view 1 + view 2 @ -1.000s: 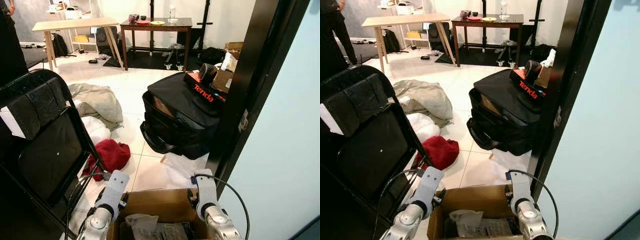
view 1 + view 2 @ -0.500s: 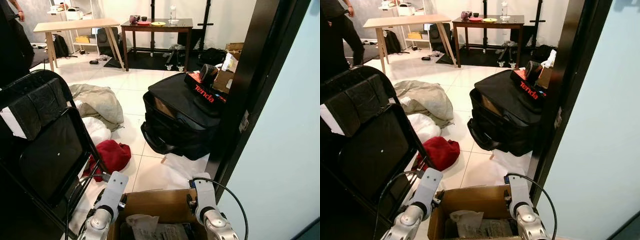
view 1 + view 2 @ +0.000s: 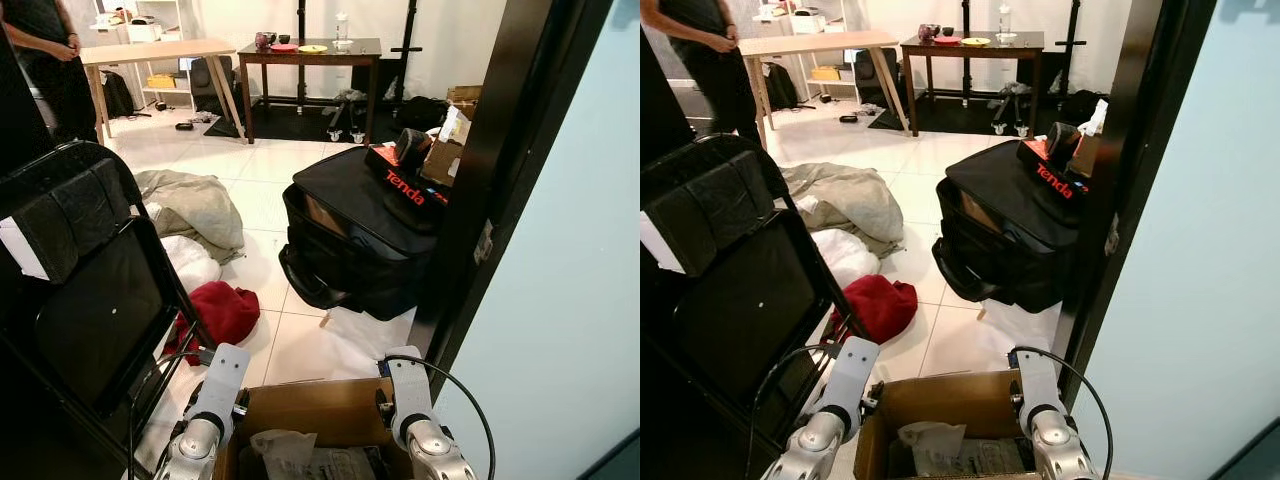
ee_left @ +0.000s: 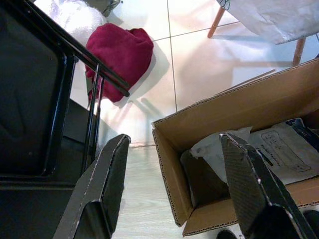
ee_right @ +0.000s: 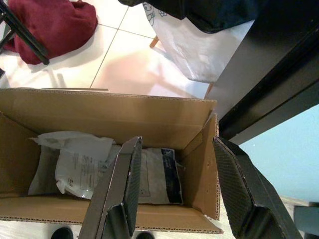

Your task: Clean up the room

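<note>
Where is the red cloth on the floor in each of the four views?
Left eye view: red cloth at lower left of centre, beside the folding chair.
Right eye view: same spot, just past the chair's legs.
Left wrist view: near the top, beyond the left hand.
Right wrist view: top corner, past the right hand.
Shared landmark: the cardboard box, nearer the robot than the cloth.

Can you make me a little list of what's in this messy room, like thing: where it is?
cardboard box: held between both grippers, papers inside
left gripper: open, straddling the box's left wall
right gripper: open, straddling the box's right wall
red cloth: floor, beside folding chair
black bag: floor, by the door frame
person: standing far left
</note>
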